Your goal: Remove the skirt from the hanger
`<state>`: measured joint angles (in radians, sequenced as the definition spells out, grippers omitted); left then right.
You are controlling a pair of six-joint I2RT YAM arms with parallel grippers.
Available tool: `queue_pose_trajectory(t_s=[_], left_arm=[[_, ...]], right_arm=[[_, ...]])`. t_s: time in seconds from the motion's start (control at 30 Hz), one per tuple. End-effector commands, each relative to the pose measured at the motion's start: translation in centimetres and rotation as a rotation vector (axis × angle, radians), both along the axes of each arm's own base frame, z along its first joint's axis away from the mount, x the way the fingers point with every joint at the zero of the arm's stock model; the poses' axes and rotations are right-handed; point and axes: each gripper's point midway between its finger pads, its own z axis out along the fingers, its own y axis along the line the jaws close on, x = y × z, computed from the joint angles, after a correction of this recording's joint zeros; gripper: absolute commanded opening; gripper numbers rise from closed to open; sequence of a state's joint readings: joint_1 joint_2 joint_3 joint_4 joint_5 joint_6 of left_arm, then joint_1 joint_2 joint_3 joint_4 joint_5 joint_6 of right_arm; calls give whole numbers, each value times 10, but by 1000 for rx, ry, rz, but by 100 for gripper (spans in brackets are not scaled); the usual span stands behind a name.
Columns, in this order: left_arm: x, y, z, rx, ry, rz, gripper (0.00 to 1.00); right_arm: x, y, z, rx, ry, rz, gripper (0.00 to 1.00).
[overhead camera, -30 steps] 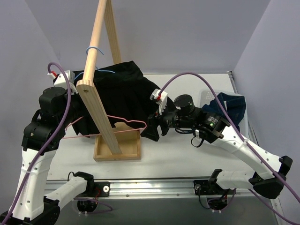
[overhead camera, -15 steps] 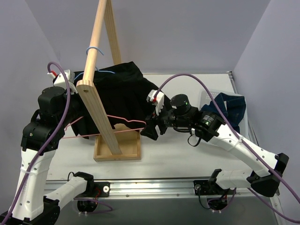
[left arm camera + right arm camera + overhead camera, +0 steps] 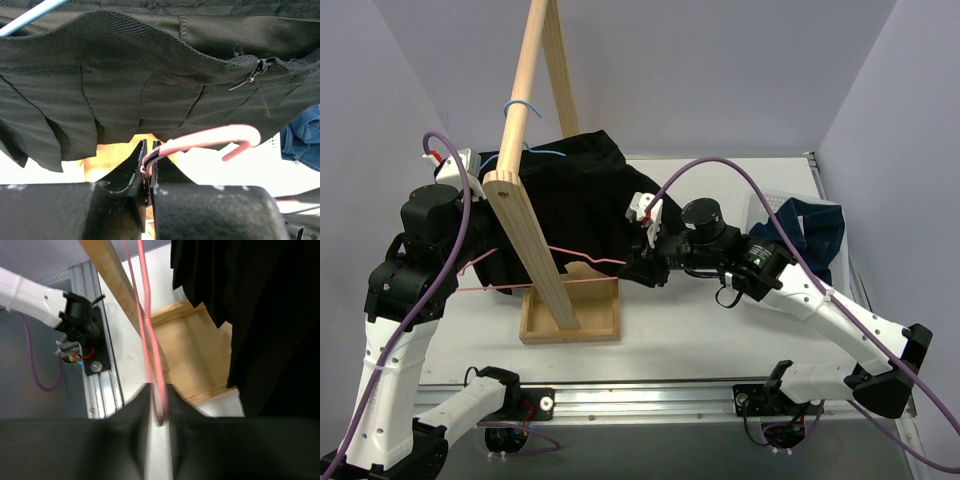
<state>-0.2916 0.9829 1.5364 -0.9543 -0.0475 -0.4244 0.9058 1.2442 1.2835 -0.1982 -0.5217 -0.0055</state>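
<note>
Starting at your left arm, you have the left gripper (image 3: 150, 152) pinched together on the wire of the pink hanger (image 3: 210, 140), with the wire trapped between its two fingertips. Ahead of those fingertips the hanger's hook curls to the right, just below the hem of the black skirt (image 3: 150, 85). The skirt fills the space above and beyond that gripper, its pleats hanging down and its zipper showing at the upper right. A blue hanger (image 3: 30, 15) crosses the skirt's top left corner.

From above, you see the skirt draped behind the slanted post of the wooden rack (image 3: 525, 230), on the far side of the post from the left arm. The pink hanger runs behind the post, from the left arm's side over to the right arm's.

Further right, your right gripper (image 3: 159, 397) is closed narrowly on the other end of the pink hanger, whose wire stretches straight away from its fingers. The skirt hangs to the right of those fingers, with the rack's base tray beyond them.

Past the right arm's elbow, a blue denim garment (image 3: 810, 235) lies in a white basket (image 3: 765, 205) on the table (image 3: 720, 330), well apart from both grippers.
</note>
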Motion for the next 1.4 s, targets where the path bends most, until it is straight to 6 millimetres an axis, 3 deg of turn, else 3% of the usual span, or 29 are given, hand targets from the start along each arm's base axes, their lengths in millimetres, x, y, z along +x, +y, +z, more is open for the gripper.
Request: queue_pose_trajectory(t_s=[0.0,0.27,0.43,0.5,0.7,0.73,0.77,1.0,1.13,1.37], left_arm=[[-8,-5,18,-30,-39,-41,2],[-10,-5,22,-31,-52,-42,5],[-11,-5,22,-50,-63,-36,43],[-11,-5,22,-57,-67,-34,54],[-13,-5,17,-58,-53,-32,72],[-15,-4,18,-60,-58,-32,89],[-15,-3,16,-57,-51,-26,92],[-19,20,7,-36,-44,102,94],[-27,42,14,-39,-91,218,94],[-44,53,30,-76,-185,258,94]], right_arm=[[-3,15,15,41,-24,85,1],[-1,16,15,38,-56,108,0],[4,13,22,50,-118,106,0],[3,13,26,58,-138,114,0],[5,14,43,86,-217,130,0],[6,14,43,83,-222,132,0],[7,14,46,82,-238,135,0],[14,17,52,60,-255,126,0],[22,16,47,38,-242,91,0],[37,14,45,44,-220,21,0]])
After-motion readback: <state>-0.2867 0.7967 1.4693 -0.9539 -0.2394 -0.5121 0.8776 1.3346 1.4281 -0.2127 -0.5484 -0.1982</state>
